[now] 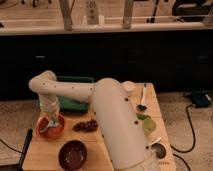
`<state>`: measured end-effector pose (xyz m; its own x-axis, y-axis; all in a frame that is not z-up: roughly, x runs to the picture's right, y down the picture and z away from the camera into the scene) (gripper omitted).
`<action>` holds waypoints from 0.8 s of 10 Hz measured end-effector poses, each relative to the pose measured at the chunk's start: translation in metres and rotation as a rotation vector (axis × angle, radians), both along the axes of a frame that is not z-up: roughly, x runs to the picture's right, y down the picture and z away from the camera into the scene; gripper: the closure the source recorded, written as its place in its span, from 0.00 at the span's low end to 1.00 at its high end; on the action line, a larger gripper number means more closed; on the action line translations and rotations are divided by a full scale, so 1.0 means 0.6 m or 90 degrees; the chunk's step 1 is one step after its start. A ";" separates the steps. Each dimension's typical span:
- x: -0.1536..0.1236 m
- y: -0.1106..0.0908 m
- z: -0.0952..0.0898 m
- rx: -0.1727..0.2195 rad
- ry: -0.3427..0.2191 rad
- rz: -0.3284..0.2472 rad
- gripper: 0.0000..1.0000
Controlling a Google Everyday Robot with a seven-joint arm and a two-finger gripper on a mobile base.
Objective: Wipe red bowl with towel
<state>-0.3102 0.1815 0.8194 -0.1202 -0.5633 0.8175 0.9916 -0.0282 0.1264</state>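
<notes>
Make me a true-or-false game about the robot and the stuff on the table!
1. The gripper is down at the red bowl. True.
2. The red bowl sits inside the green tray. False: it stands on the wooden table, in front of the tray.
3. A pale towel is in the red bowl under the gripper. True.
4. The white cup stands inside the dark bowl. False: the cup is near the back of the table, and the dark bowl is at the front.
5. The dark bowl is closer to the front edge than the red bowl. True.
</notes>
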 end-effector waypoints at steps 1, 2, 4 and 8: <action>-0.018 0.011 -0.008 -0.009 -0.023 -0.019 0.98; -0.024 0.020 -0.014 -0.015 -0.037 -0.031 0.98; -0.022 0.037 -0.028 -0.029 -0.049 -0.049 0.98; 0.002 0.044 -0.042 -0.045 -0.053 -0.065 0.98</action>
